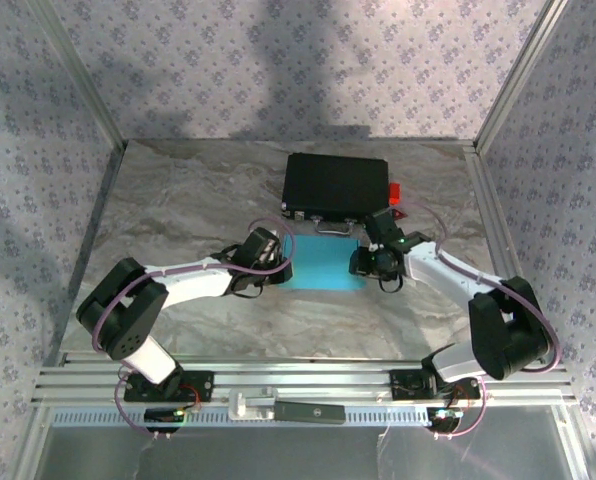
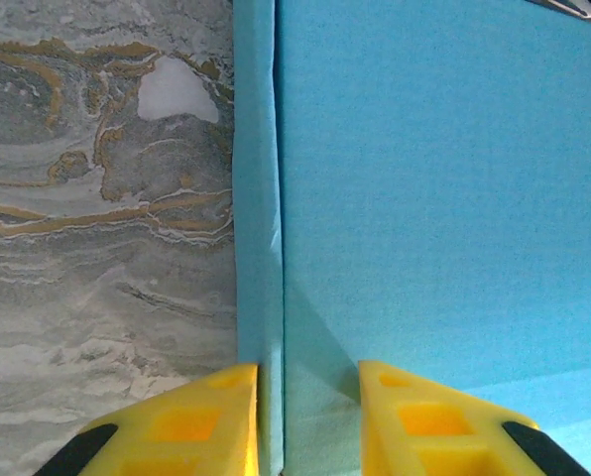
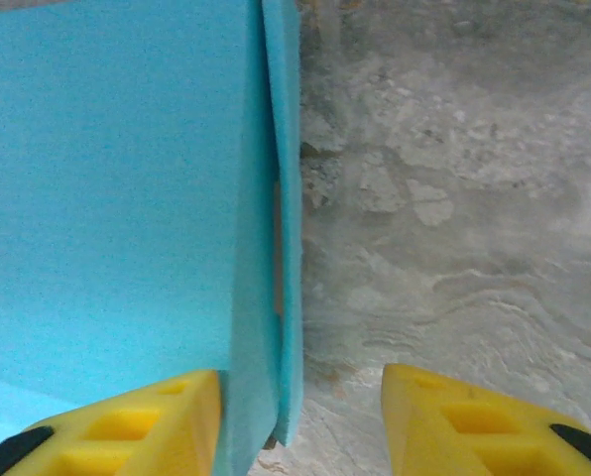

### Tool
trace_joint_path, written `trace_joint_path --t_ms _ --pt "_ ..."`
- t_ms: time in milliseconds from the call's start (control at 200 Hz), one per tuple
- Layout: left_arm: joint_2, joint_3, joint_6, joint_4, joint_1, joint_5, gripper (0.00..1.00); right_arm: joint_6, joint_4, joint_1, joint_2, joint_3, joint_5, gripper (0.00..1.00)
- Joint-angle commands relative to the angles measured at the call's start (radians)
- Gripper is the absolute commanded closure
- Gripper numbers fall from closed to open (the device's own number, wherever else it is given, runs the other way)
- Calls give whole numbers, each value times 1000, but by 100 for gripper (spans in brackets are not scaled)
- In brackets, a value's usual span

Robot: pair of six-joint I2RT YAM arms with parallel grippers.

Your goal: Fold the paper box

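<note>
left hand (image 2: 308,372) part-open, straddling the left edge flap (image 2: 256,198) of the paper box (image 1: 323,265), probably to crease it. Box lies blue side up on the table (image 1: 198,200), near the black case (image 1: 336,187). right hand (image 3: 300,377) wider, astride the right flap (image 3: 288,198), no clamp.

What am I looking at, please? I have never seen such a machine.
These are two robot arms bolted at the near edge of a grey marbled table. The top picture looks down from above and behind them; the other two come from cameras on each wrist. On the table lie a bright cyan-blue cardboard sheet, the paper box to fold, and a black hard case. The left tool and the right tool each straddle one side edge of the sheet, open, not clamping it.
</note>
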Motion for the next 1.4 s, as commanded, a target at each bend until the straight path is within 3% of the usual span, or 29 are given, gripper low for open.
trace_joint_path --t_ms 0,325,590,840,959,1274,1394 --pt "11 -8 -3 -58 -12 -13 73 -28 58 -30 41 -32 -86 58" --pt "16 -10 -5 -55 -14 -14 74 1 123 -43 144 -112 -76 71" --pt "19 -3 -4 -58 -15 -12 74 7 134 -42 107 -114 -83 87" --pt "30 -15 -15 -12 -14 10 75 29 119 -11 149 -86 -75 92" --pt "37 -28 -28 19 -15 29 78 53 142 7 165 -100 -80 95" --pt "43 -27 -37 22 -15 52 100 39 100 20 179 -59 -70 100" --pt "17 -39 -34 2 -14 42 100 15 70 14 154 -34 -72 99"
